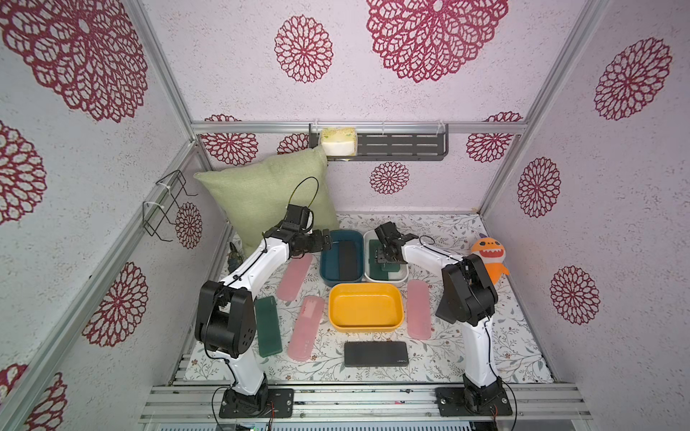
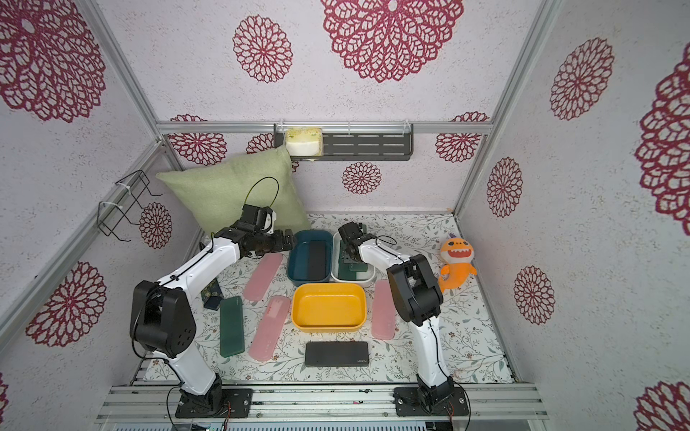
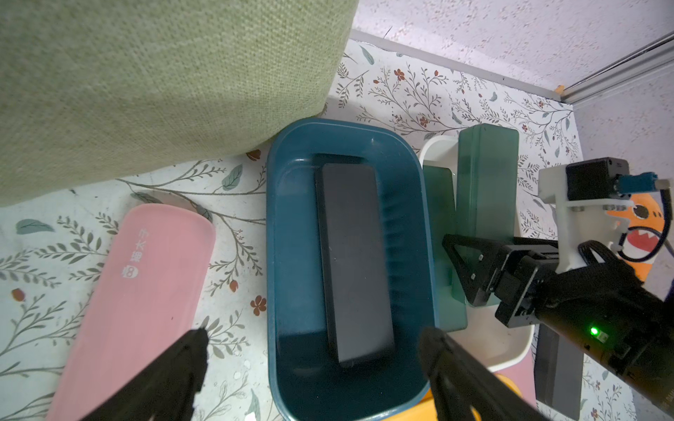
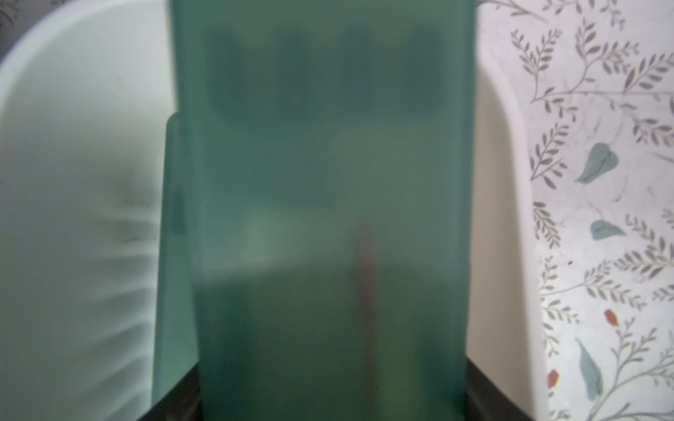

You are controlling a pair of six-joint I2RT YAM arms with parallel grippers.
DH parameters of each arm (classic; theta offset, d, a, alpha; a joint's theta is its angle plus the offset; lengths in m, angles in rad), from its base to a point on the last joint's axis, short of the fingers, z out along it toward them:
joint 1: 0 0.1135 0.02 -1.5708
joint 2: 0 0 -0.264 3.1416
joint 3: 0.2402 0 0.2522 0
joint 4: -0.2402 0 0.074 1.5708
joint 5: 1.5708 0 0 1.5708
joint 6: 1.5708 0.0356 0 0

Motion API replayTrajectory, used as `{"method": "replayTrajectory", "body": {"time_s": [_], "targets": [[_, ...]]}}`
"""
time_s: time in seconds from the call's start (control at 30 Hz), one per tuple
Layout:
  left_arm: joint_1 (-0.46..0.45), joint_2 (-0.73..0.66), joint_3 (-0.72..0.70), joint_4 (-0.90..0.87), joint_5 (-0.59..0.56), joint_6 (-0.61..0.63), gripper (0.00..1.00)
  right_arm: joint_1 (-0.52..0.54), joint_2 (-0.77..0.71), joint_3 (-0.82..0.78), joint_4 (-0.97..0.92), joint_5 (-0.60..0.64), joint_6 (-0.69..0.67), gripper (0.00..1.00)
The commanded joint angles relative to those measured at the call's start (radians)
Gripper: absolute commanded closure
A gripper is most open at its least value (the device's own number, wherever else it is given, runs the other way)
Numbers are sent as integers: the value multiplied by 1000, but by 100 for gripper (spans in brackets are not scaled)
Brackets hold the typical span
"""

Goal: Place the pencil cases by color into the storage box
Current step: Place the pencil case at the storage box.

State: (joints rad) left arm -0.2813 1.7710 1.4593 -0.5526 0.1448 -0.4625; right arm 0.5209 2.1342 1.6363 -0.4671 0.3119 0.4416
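Note:
My right gripper (image 4: 332, 401) is closing on a dark green pencil case (image 4: 328, 182), tilted over the white bin (image 1: 403, 279). Another green case (image 3: 441, 237) lies in that bin beneath it. My left gripper (image 3: 315, 335) hangs open and empty at the left edge of the blue bin (image 3: 284, 255), toward its far end, where a black case (image 3: 353, 255) lies flat. On the mat lie three pink cases (image 1: 297, 276) (image 1: 308, 328) (image 1: 419, 309), a green case (image 1: 268, 326) and a black case (image 1: 375, 353). The yellow bin (image 1: 366, 326) holds nothing.
A green pillow (image 1: 269, 194) leans at the back left, close behind the left arm and the blue bin. An orange plush toy (image 1: 489, 257) sits at the right wall behind the right arm. A wall shelf (image 1: 403, 147) holds a sponge.

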Motion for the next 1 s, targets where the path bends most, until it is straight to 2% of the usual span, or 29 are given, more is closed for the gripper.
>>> {"method": "replayTrajectory", "body": {"time_s": [0.0, 0.17, 0.27, 0.7, 0.97], "targets": [[10, -30, -10, -7, 1, 17, 3, 8, -7, 45, -32, 26, -1, 32], [12, -32, -11, -7, 1, 19, 3, 13, -16, 64, -49, 33, -4, 40], [11, -33, -8, -9, 2, 21, 3, 16, -22, 77, -67, 39, -7, 41], [14, -22, 1, -8, 15, 19, 3, 26, -80, 10, -60, 46, -9, 42], [13, -20, -2, -11, 16, 18, 3, 25, -65, 8, -58, 39, -10, 40]]}}
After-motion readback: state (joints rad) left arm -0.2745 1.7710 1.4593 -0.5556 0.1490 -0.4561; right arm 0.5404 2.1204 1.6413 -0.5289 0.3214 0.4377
